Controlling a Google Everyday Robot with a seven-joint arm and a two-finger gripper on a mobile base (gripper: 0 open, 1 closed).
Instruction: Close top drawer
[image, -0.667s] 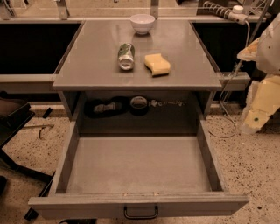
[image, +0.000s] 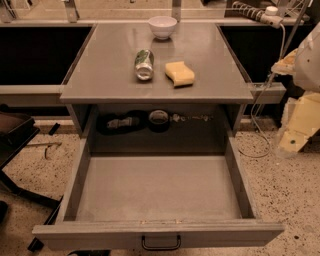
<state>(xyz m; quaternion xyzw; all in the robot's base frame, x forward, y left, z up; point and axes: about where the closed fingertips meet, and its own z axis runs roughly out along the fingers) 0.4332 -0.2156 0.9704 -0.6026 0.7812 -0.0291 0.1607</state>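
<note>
The top drawer (image: 160, 190) is pulled far out of the grey cabinet, and its long shallow tray is empty. Its flat grey front panel (image: 100, 235) lies at the bottom of the view, with a small dark loop handle (image: 161, 243) at centre. My gripper (image: 300, 122) shows as cream-coloured parts of my arm at the right edge. It is beside the cabinet's right side, well apart from the drawer and its handle.
On the cabinet top (image: 100, 75) stand a white bowl (image: 163, 26), a can lying on its side (image: 144, 64) and a yellow sponge (image: 180, 73). Dark items (image: 120, 121) lie at the back under the top. A cable (image: 257, 125) hangs right. A dark chair base (image: 15, 145) stands left.
</note>
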